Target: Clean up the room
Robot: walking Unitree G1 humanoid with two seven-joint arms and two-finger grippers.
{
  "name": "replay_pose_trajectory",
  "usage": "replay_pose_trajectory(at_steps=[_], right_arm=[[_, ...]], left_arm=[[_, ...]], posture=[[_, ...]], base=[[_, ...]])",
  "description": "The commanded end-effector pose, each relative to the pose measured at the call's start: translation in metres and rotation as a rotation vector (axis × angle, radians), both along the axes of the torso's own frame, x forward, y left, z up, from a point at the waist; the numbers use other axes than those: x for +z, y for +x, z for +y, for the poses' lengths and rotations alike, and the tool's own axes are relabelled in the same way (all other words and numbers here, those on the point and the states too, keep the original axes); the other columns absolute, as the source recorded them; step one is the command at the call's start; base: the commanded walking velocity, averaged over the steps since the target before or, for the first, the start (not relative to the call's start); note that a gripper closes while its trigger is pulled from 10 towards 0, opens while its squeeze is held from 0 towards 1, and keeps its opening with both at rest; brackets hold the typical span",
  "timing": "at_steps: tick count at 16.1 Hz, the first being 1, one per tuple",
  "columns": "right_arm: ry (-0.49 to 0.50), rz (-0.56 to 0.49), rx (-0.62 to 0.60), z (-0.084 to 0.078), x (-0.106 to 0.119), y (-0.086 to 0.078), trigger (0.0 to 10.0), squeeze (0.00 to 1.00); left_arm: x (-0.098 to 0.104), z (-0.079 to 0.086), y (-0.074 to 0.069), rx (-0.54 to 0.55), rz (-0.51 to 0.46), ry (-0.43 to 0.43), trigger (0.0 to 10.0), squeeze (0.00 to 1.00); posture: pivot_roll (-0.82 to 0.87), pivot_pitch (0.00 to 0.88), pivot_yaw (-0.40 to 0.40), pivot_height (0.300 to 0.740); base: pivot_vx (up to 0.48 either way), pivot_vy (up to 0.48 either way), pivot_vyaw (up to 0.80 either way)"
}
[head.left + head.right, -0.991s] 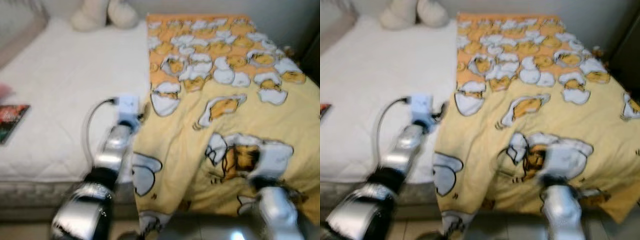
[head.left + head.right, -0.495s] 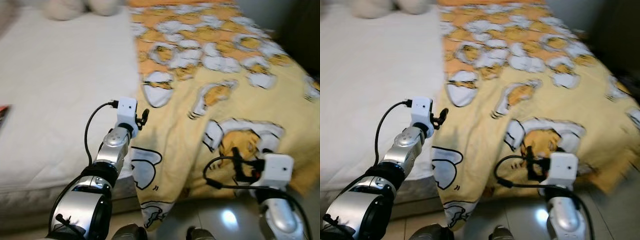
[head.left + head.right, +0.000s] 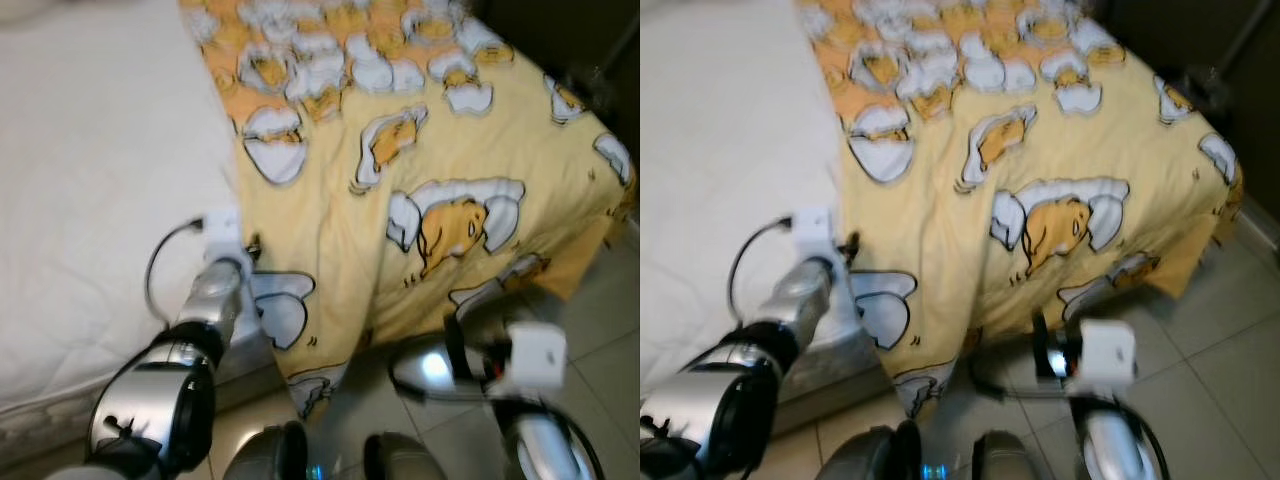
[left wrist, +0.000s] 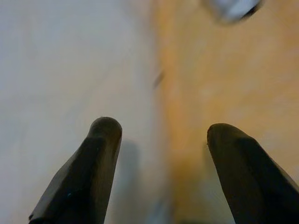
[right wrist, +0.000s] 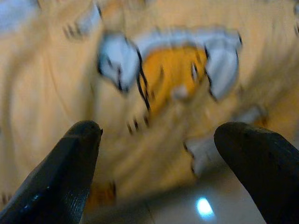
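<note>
A yellow blanket [image 3: 430, 150] printed with white and orange cartoon egg figures is lying over the right part of a bed, and its lower edge is hanging down past the side of the mattress toward the tiled floor [image 3: 1200, 390]. The left part of the bed is showing the bare white mattress [image 3: 90, 180].

The left gripper [image 4: 161, 140] is reaching forward over the bed, just at the line where the white mattress is meeting the edge of the blanket. Its two black fingers [image 4: 93, 158] are standing well apart and nothing is between them. In the left eye view the silver left arm [image 3: 205, 310] is stretching up from the lower left, with its white wrist block near the blanket edge.

The right gripper [image 5: 159, 135] is staying low, in front of the hanging part of the blanket, and it is pointing at one egg figure [image 5: 173, 74]. Its fingers [image 5: 65, 163] are also spread wide and are holding nothing. The floor is reflecting a bright spot of light near the right arm [image 3: 535, 400]. The pictures are somewhat blurred.
</note>
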State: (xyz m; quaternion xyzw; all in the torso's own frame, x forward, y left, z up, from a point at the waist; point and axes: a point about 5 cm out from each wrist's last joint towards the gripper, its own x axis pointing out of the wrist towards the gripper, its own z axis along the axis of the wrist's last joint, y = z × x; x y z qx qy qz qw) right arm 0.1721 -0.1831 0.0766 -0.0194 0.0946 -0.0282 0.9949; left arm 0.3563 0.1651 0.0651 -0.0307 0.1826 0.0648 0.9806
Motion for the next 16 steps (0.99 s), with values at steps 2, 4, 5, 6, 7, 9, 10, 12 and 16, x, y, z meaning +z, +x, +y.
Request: replay_pose_trajectory(at_steps=[2, 4, 5, 6, 7, 9, 10, 12, 16], right_arm=[[-0.020, 0.002, 0.002, -0.002, 0.007, -0.009, 10.0, 0.50], [-0.029, 0.051, -0.012, -0.005, 0.006, -0.031, 10.0, 0.50], [-0.028, 0.058, -0.017, -0.005, 0.008, -0.035, 10.0, 0.50], [-0.028, 0.059, -0.019, -0.005, 0.008, -0.037, 10.0, 0.50], [-0.028, 0.063, -0.027, -0.005, 0.009, -0.039, 10.0, 0.50], [-0.024, 0.071, -0.034, -0.005, 0.009, -0.041, 10.0, 0.51], [-0.021, 0.074, -0.034, -0.004, 0.008, -0.042, 10.0, 0.50], [-0.016, 0.081, -0.026, -0.002, 0.008, -0.041, 10.0, 0.50], [-0.017, 0.093, -0.021, -0.003, 0.008, -0.043, 10.0, 0.50]], left_arm=[[-0.002, 0.005, -0.002, 0.044, 0.010, -0.012, 10.0, 0.00], [-0.002, 0.001, -0.001, 0.066, -0.011, -0.181, 10.0, 0.00], [0.001, -0.004, 0.001, 0.049, -0.040, -0.245, 10.0, 0.00], [0.002, -0.005, 0.002, 0.042, -0.049, -0.255, 10.0, 0.00], [0.003, -0.008, 0.002, 0.023, -0.062, -0.249, 10.0, 0.00], [0.001, -0.010, 0.000, -0.015, -0.070, -0.212, 10.0, 0.00], [-0.001, -0.011, -0.001, -0.028, -0.062, -0.207, 10.0, 0.00], [-0.004, -0.008, -0.003, -0.035, -0.046, -0.203, 0.0, 0.00], [-0.011, 0.008, -0.008, 0.095, -0.035, -0.397, 0.0, 0.00]], posture=[[-0.23, 0.302, 0.003, 0.736], [-0.27, 0.336, -0.003, 0.736], [-0.28, 0.341, 0.001, 0.736], [-0.28, 0.341, 0.001, 0.736], [-0.28, 0.342, 0.008, 0.736], [-0.28, 0.342, 0.009, 0.736], [-0.27, 0.346, 0.009, 0.736], [-0.27, 0.355, 0.002, 0.736], [-0.28, 0.358, -0.003, 0.736]], base=[[0.000, 0.000, 0.00], [0.000, 0.000, 0.00], [0.000, 0.000, 0.00], [0.000, 0.000, 0.00], [0.000, 0.000, 0.00], [0.000, 0.000, 0.00], [0.000, 0.000, 0.00], [0.000, 0.000, 0.00], [0.000, 0.000, 0.00]])
